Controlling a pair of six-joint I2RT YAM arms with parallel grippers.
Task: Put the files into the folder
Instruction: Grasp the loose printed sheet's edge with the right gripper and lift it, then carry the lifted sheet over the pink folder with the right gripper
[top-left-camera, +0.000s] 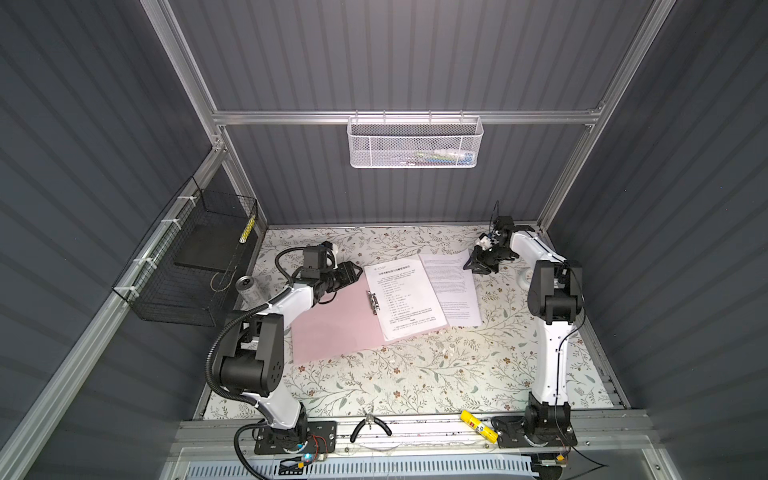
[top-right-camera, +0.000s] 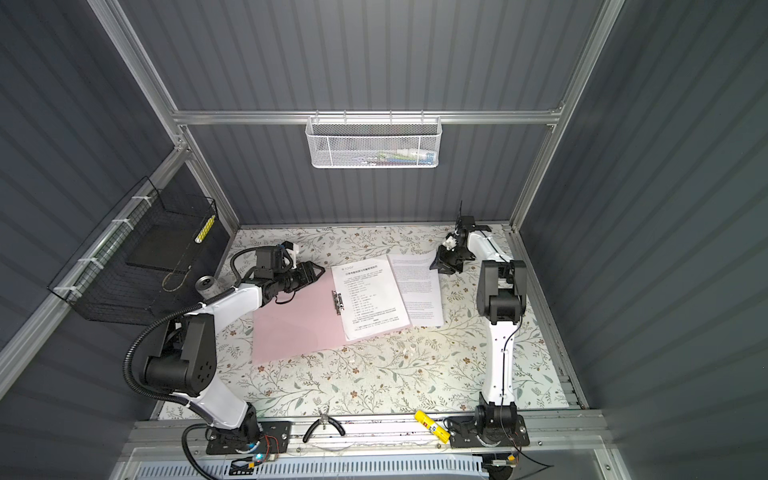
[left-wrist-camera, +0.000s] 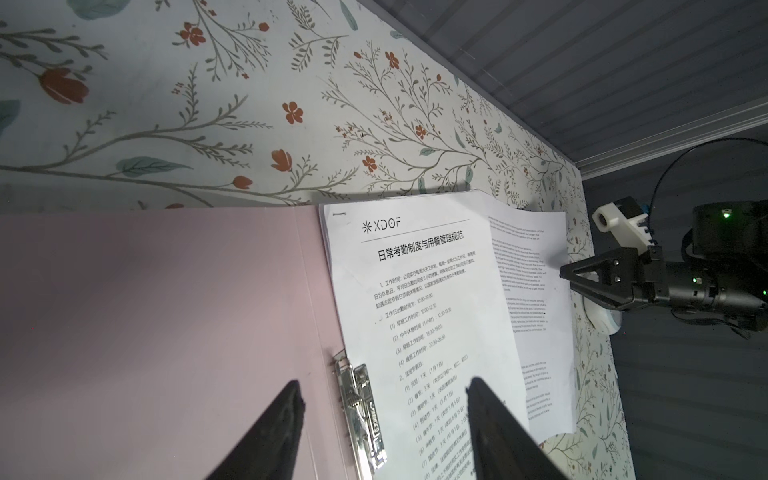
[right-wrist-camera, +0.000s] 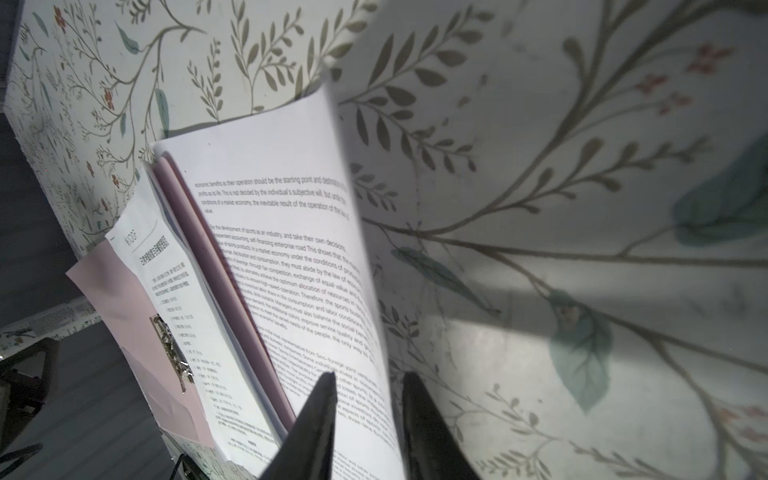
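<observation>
Floral tabletop (top-left-camera: 415, 374) with an open pink folder (top-left-camera: 332, 328), a white printed sheet (top-left-camera: 455, 291) across its right edge, a silver can (top-left-camera: 248, 290).

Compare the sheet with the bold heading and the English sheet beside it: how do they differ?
The headed sheet has a logo and bold Chinese heading; the English sheet has only plain paragraphs. The headed sheet lies on top, beside the folder's metal clip; the English sheet sticks out from under it. The headed sheet lies flat; the English sheet's edge curls up between the jaws of the right tool. Both are white printed paper.
</observation>
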